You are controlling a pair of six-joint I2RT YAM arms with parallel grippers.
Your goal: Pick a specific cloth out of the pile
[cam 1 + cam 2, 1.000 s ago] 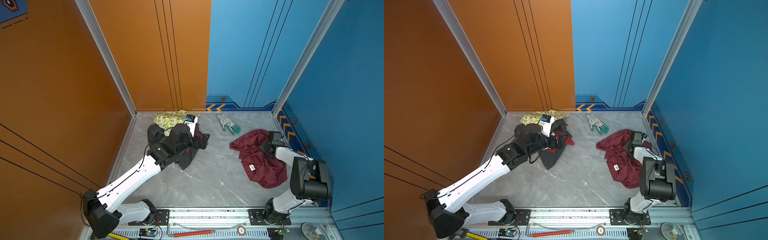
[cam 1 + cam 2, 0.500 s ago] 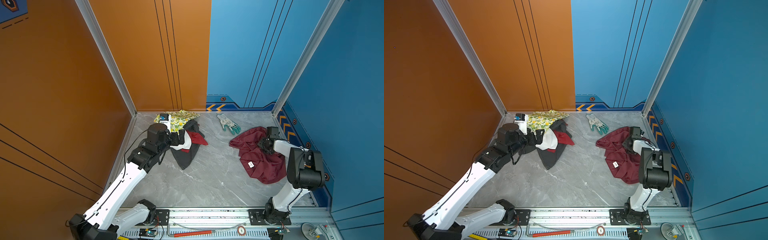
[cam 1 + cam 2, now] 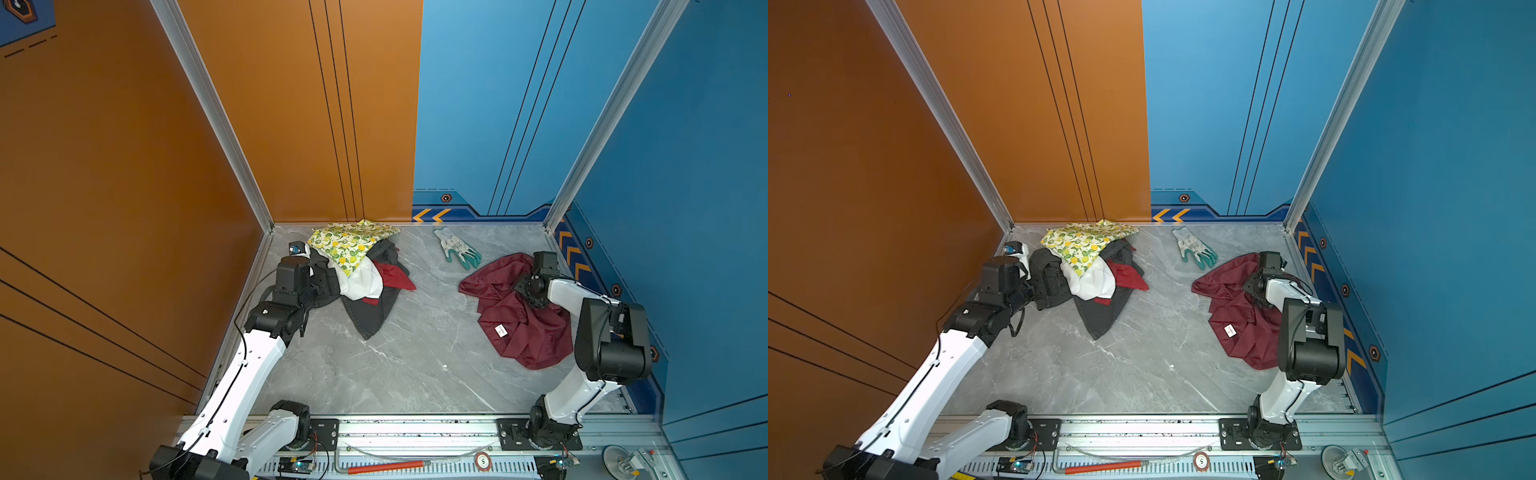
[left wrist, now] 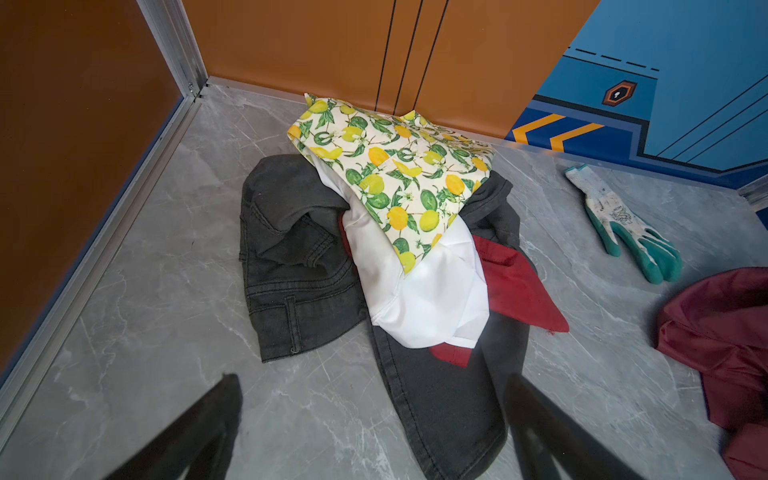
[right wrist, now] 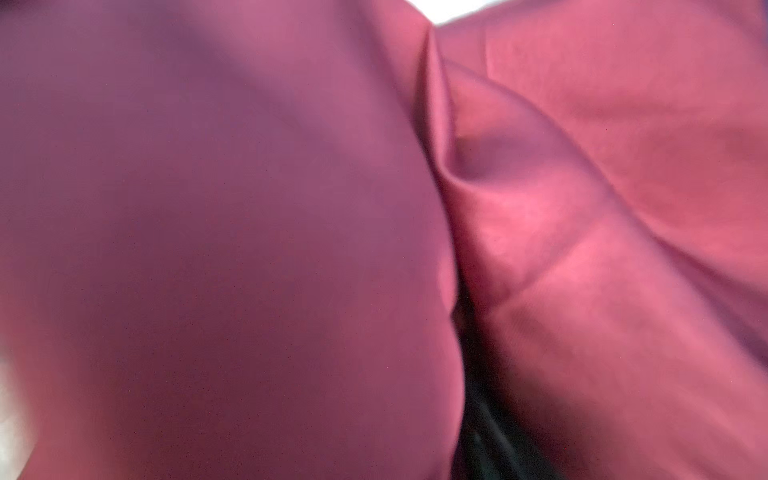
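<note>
At the left, the left gripper (image 4: 370, 380) is held high before the pile (image 3: 365, 291), its fingers (image 4: 216, 407) spread wide apart. The pile is topped by a lemon-print cloth (image 3: 349, 245), over a white cloth (image 3: 361, 282), dark grey jeans (image 4: 291, 266) and a red cloth (image 3: 395, 276). A work glove (image 3: 457, 249) is laid further right. Well apart from the pile, the maroon cloth (image 3: 511, 332) is crumpled on the tabletop (image 3: 415, 357). The right gripper (image 3: 525, 291) is sunk in the maroon cloth's folds, and whether its fingers are apart cannot be told.
</note>
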